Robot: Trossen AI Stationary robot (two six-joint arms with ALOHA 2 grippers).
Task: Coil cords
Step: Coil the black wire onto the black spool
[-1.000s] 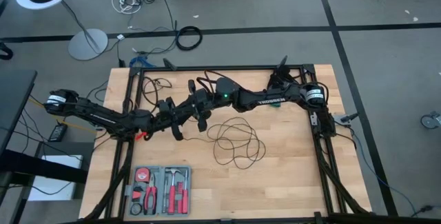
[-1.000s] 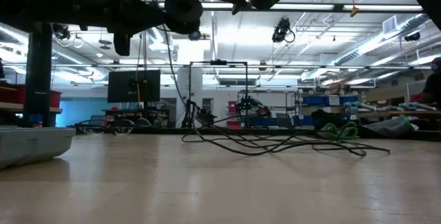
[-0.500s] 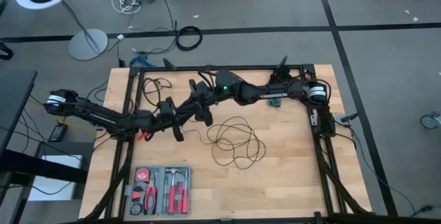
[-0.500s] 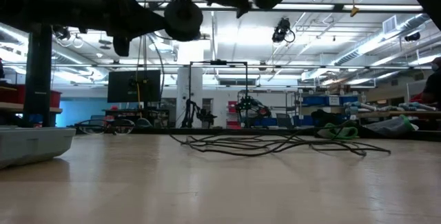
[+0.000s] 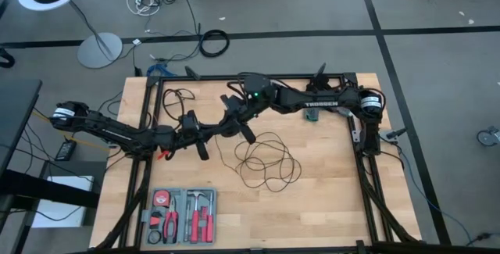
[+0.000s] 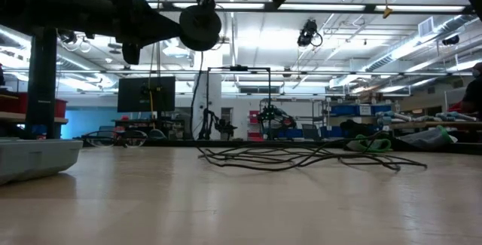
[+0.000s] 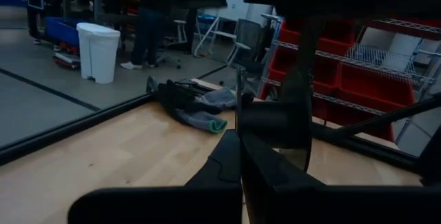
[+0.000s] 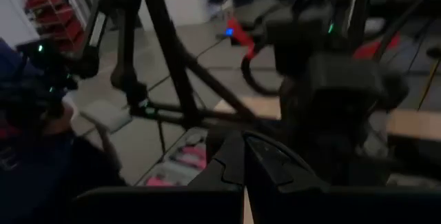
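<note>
Lay in loose loops on the pale wooden counter (image 5: 328, 199): the long thin black cord (image 5: 268, 160). Hovered above its edge, both clamped shut on the cord: left pincer (image 5: 201, 133), right pincer (image 5: 238, 119). Risked snagging 1 loop and tangling the rest

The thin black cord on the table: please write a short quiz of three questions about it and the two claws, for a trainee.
1. True or false: the thin black cord lies in loose loops on the wooden table.
2. The tool tray sits at which place on the table, seen from above? A) the lower left corner B) the upper right corner C) the centre
3. Fill in: in the wrist views, the fingers of the left claw and of the right claw are both ____.

Key: 1 true; 2 A; 3 shut.
</note>
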